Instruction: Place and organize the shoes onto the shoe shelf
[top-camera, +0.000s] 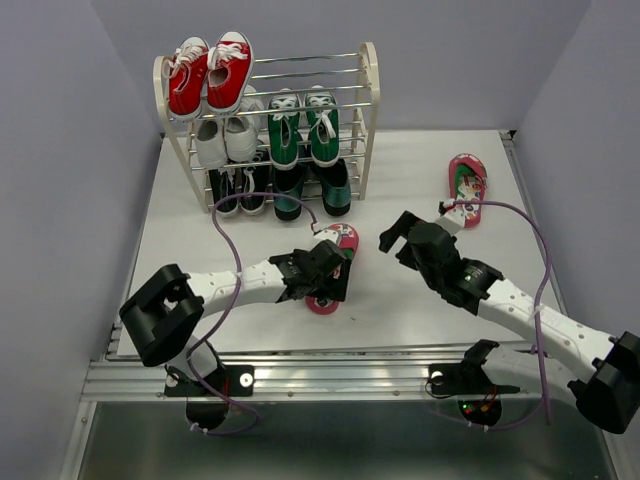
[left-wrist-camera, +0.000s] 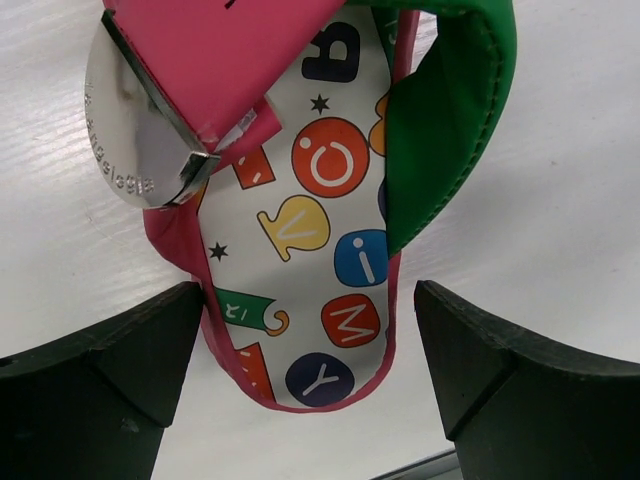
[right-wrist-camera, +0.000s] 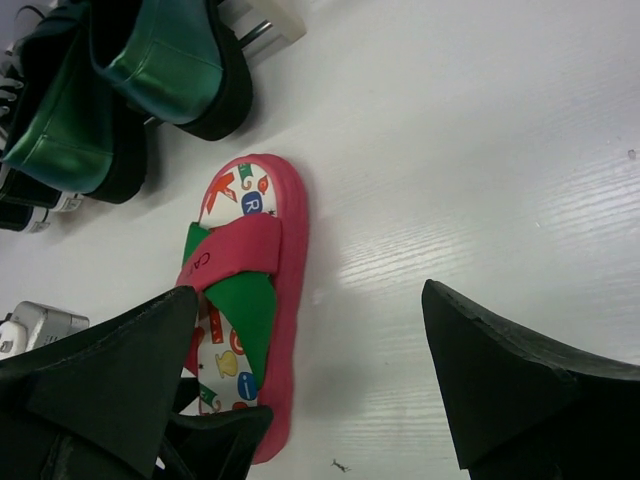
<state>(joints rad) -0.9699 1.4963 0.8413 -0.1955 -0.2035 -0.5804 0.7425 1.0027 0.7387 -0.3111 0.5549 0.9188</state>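
Note:
One pink-red flip-flop (top-camera: 341, 237) with a dotted lettered footbed lies at the table's middle. My left gripper (top-camera: 333, 272) is open right over it. In the left wrist view the gripper (left-wrist-camera: 310, 385) has its rounded end (left-wrist-camera: 320, 300) between the spread jaws, apart from both. The second flip-flop (top-camera: 467, 188) lies at the right. My right gripper (top-camera: 400, 236) is open and empty beside the first flip-flop (right-wrist-camera: 250, 290). The shoe shelf (top-camera: 370, 90) holds green sneakers (top-camera: 302, 125) on the middle tier and teal loafers (top-camera: 335, 188) on the bottom.
Red sneakers (top-camera: 210, 75) sit on the shelf's top tier at left, white sneakers (top-camera: 225, 140) on the middle, black sneakers (top-camera: 238, 190) on the bottom. The teal loafers (right-wrist-camera: 160, 60) stick out close to the first flip-flop. Grey walls stand on both sides.

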